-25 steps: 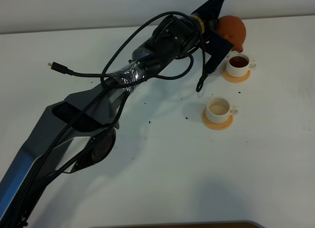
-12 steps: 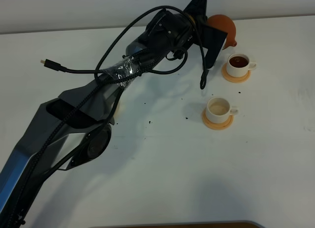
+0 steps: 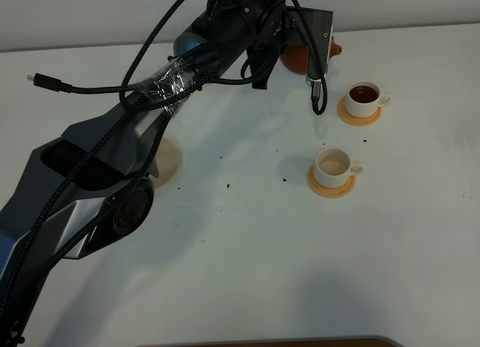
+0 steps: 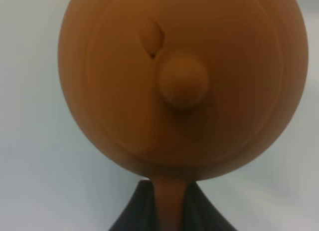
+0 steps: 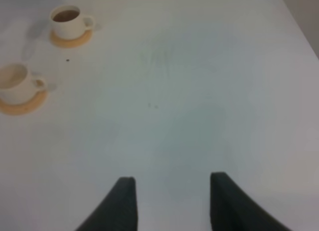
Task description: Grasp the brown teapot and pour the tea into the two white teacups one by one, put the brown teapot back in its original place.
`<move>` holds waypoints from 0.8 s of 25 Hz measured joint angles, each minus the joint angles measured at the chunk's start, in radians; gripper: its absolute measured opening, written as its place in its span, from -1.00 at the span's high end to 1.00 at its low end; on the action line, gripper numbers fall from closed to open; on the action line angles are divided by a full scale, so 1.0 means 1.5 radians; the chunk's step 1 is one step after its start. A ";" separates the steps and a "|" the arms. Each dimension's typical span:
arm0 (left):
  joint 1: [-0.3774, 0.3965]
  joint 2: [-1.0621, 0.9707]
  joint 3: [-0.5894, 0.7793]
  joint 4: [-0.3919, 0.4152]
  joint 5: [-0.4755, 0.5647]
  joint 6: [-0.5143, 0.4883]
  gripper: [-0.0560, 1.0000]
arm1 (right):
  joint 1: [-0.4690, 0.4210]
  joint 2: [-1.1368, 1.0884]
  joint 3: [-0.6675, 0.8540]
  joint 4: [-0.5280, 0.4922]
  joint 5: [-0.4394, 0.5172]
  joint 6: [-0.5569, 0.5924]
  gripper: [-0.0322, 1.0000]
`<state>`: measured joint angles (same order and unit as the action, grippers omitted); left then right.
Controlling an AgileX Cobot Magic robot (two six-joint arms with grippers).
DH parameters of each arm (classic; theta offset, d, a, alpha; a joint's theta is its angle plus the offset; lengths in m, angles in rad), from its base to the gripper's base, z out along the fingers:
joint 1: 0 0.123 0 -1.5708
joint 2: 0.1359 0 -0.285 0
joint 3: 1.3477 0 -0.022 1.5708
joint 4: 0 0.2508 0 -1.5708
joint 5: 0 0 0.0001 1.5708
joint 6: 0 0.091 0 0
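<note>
Reddish-brown clay fills my left wrist view: one brown teapot [image 4: 182, 86], lid knob toward the lens. Its loop handle is pinched tight between the dark fingers of the left gripper [image 4: 169, 211]. From the high camera the pot sits at about 12 o'clock, up by the back wall [image 3: 90, 17] and mostly hidden by the arm. It is roughly at 10 o'clock from the far teacup [image 3: 364, 98].

I count two white teacups, each on its own orange-tan coaster. The far one stands at about 2 o'clock on the table [image 3: 240, 272], and the near teacup [image 3: 332, 165] is at 3 o'clock. The far teacup holds dark tea. The near one looks pale inside, and I can't say from here whether that is weak tea or bare porcelain.

One pale beige saucer [image 3: 171, 160] lies at 9 o'clock, half behind the left arm and well apart from the pot.

The right gripper [image 5: 172, 201] has its two fingers spread, with only table between them.

The tabletop is white and dotted with small dark specks [image 3: 227, 186]. A loose black cable [image 3: 41, 79] ends in a plug at 10 o'clock.
</note>
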<state>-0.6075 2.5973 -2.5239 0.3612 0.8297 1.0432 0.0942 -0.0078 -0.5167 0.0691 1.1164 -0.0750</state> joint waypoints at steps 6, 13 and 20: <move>-0.002 -0.012 0.000 -0.027 0.127 -0.086 0.63 | 0.000 0.000 0.000 0.005 0.000 0.000 0.21; -0.003 -0.013 0.000 -0.115 0.206 -0.199 0.63 | 0.000 0.000 0.000 0.007 0.000 0.000 0.21; -0.004 -0.012 0.000 -0.131 0.231 -0.305 0.63 | 0.000 0.000 0.000 0.007 0.000 0.000 0.21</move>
<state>-0.6136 2.5794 -2.5239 0.1646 1.1765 0.5856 0.0942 -0.0078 -0.5167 0.0801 1.1164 -0.0750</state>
